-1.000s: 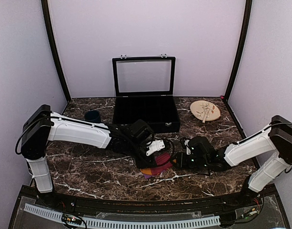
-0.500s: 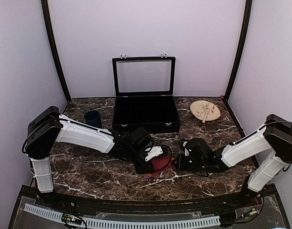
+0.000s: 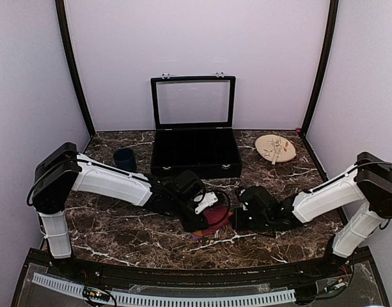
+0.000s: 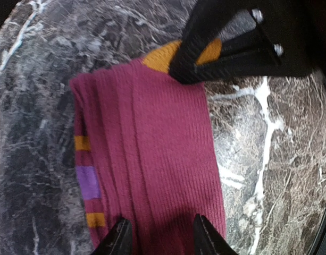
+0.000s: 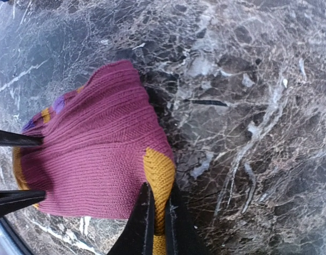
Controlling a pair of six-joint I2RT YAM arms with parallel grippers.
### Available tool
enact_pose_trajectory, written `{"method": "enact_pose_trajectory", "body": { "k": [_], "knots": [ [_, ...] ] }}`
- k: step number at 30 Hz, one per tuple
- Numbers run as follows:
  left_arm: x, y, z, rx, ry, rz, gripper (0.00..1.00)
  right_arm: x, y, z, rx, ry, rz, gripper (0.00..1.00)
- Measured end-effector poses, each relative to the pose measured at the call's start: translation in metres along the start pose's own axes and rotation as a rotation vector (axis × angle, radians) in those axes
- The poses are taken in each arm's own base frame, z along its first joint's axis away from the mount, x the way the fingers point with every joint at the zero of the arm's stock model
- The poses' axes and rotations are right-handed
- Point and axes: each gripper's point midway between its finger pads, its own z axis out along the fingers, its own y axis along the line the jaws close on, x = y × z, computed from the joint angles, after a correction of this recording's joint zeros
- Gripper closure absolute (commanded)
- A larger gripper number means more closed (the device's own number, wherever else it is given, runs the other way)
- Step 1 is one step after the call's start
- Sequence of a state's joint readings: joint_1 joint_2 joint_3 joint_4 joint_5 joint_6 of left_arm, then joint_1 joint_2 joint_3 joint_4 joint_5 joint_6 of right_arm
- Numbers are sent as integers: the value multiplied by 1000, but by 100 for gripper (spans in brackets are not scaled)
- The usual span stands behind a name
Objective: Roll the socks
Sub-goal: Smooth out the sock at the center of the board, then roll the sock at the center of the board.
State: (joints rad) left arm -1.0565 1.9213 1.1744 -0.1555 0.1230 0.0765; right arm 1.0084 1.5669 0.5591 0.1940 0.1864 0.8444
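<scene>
In the lower centre of the right wrist view, right gripper (image 5: 156, 197) has its fingers pressed almost together, pinching the orange patch (image 5: 158, 169) at the edge of the maroon sock (image 5: 93, 154). The patch's lower end is behind the fingers and cut off by the frame bottom.

At the bottom edge of the left wrist view, left gripper (image 4: 161, 236) has its fingers parted with ribbed sock fabric between them. Only the tips are in frame, so I can't tell whether they squeeze the fabric or just rest on it.

The sock lies flat and folded on the marble table (image 5: 248, 106). A purple band (image 4: 88, 182) and thin orange stripes show along its left edge in the left wrist view. The sock's lower end runs out of frame, and its top corner is under the right gripper's black body.

In the top view the sock sits centre frame between the two wrists. It is mostly covered, with only a red sliver and a purple bit showing.

Farther back there is an open black case (image 3: 196, 153) at centre and a dark blue cup (image 3: 124, 157) to its left. A round wooden plate (image 3: 275, 148) is at the right, and what's on it is too small to make out.
</scene>
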Motion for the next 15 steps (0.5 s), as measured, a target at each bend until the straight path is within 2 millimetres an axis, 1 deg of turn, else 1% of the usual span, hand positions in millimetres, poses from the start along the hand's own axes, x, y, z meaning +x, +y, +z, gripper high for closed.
{"method": "enact_pose_trajectory", "body": {
  "k": [3, 8, 15],
  "knots": [
    [-10, 3, -9, -17, -27, -24, 57, -2, 1, -1, 40, -9, -37, 96],
    [-41, 14, -29, -33, -105, -88, 57, -3, -1, -5, 107, -30, -88, 97],
    [-54, 28, -38, 2, -139, -178, 53, -5, -2, -10, 172, -69, -173, 97]
  ]
}}
